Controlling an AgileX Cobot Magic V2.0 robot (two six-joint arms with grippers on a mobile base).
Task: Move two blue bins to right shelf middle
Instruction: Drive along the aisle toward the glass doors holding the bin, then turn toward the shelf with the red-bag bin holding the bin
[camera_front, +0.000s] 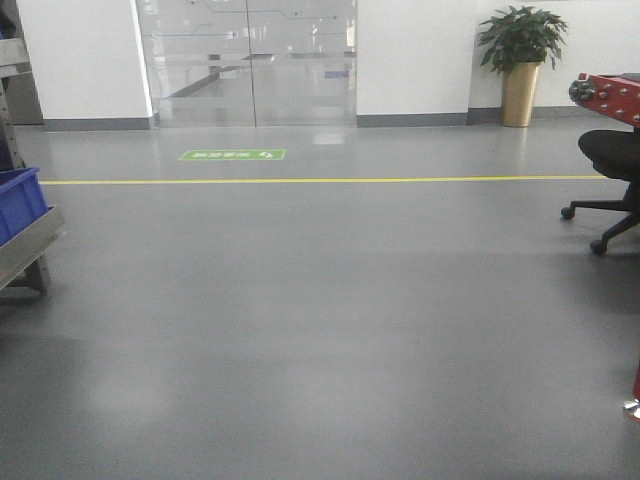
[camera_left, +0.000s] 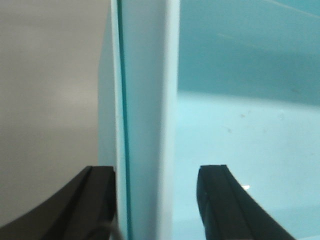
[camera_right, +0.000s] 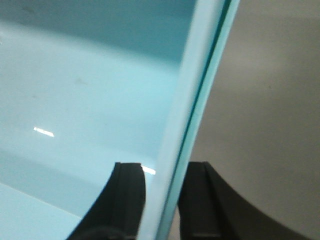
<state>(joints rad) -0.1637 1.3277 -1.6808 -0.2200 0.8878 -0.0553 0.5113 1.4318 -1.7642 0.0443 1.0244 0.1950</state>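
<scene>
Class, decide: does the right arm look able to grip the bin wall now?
Probably yes: the bin wall already sits between the right arm's jaws, close against both, with nothing else in the way.

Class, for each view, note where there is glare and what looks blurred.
Front view: sharp, with light glaring off the floor before the glass doors. Left wrist view: the bin wall is very close, blurred and washed pale. Right wrist view: the bin wall is soft too, with small glints on the bin floor.
</scene>
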